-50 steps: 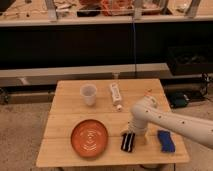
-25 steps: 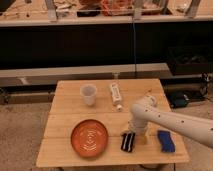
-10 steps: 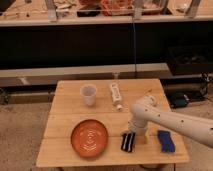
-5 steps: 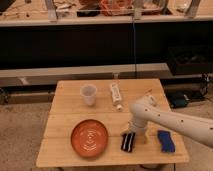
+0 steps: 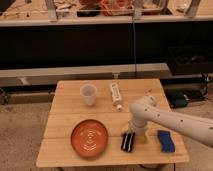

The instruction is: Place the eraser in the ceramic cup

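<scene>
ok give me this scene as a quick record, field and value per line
surface: wooden table
ceramic cup: upright, back left of the table
white tube: lying just right of the cup
orange plate: front left
blue block: front right
end effector: low near the front edge, between plate and blue block, well apart from the cup

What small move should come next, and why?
Probably closing the open gripper: the gripper is low at the dark eraser at the front of the table, and the ceramic cup stands upright at the back left.
</scene>
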You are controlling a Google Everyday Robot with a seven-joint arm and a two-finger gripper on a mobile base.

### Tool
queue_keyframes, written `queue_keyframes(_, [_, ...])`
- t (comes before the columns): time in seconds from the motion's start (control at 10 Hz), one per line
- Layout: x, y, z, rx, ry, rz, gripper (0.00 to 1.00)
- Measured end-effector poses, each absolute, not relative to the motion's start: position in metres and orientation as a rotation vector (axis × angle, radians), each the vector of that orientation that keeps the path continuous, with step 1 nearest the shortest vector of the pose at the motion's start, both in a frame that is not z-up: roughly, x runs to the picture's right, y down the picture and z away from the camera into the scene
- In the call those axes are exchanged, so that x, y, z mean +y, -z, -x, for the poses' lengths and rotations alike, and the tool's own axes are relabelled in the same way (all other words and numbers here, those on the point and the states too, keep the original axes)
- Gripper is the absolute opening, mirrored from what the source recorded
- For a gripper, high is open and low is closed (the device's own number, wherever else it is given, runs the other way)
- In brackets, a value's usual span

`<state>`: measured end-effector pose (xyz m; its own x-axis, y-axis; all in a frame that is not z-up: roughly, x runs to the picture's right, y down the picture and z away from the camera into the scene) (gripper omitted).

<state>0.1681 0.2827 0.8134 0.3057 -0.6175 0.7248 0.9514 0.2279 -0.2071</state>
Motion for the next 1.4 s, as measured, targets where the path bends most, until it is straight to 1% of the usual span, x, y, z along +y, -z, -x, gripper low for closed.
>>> queue_keyframes(1.4, [0.2836,-0.8138,-0.1658,-0.577,1.192,0.716,0.8])
